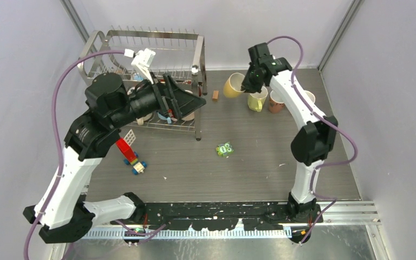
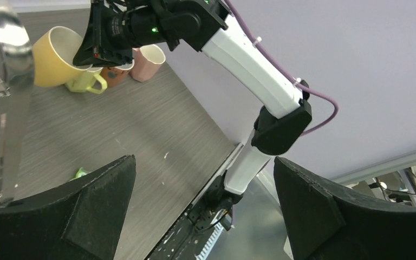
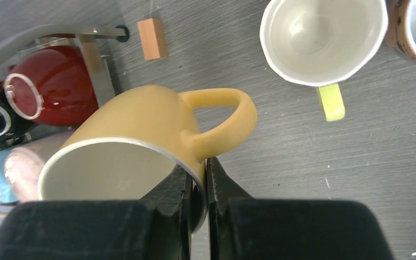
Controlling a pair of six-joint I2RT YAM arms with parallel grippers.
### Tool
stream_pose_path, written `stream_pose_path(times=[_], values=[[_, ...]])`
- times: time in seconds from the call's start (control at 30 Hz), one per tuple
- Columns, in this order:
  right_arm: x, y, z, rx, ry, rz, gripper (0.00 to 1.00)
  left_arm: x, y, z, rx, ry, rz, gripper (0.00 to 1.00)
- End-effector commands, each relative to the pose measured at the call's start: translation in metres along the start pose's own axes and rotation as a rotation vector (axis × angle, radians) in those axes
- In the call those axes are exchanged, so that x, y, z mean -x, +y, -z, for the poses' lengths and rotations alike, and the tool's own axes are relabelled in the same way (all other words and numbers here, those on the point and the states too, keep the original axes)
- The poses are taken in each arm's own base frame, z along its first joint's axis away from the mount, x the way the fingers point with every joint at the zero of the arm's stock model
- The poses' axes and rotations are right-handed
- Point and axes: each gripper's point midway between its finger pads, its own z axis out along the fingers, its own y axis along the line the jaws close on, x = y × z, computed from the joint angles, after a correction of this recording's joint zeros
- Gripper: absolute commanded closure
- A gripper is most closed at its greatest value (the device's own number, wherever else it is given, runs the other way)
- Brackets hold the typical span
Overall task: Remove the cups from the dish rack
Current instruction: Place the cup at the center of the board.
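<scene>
Top external view has the grey table [image 1: 195, 173] with the dish rack [image 1: 199, 51] standing at its far left corner. The left gripper [image 1: 187, 100] hovers over the rack's near right part, its fingers spread wide with nothing between them. The right gripper [image 1: 247, 84] is just right of the rack at the far middle of the table, its fingers pinched on the rim of the yellow mug [image 1: 232, 85] right beside the handle, one finger inside and one outside; the mug hangs tilted. Just right of it a lime mug [image 1: 258, 100] and a brown mug [image 1: 275, 101] stand upright on the table, touching or nearly so, with a pale mug [image 1: 309, 97] farther right, partly hidden by the arm. The right wrist view shows a red mug [image 3: 54, 89] inside the rack. A green cube [image 1: 225, 149] lies mid-table, toy blocks [image 1: 130, 154] near the rack's near left, and a small brown block [image 1: 215, 96] sits between rack and yellow mug.
</scene>
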Motion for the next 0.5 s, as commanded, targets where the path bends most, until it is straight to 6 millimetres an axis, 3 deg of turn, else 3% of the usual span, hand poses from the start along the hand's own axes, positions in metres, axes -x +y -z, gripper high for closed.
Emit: stream_pose_path(times=[0.0, 0.23, 0.47], values=[[0.024, 0.012, -0.001, -0.048, -0.098, 0.046, 0.99, -0.003, 0.007, 0.018, 0.049, -0.012, -0.055, 0.0], [0.013, 0.005, -0.04, -0.144, -0.038, 0.09, 0.99, -0.007, 0.013, 0.029, 0.082, -0.013, -0.073, 0.0], [0.011, -0.001, -0.056, -0.18, 0.017, 0.217, 0.99, -0.011, 0.017, 0.028, 0.091, -0.004, -0.075, 0.0]])
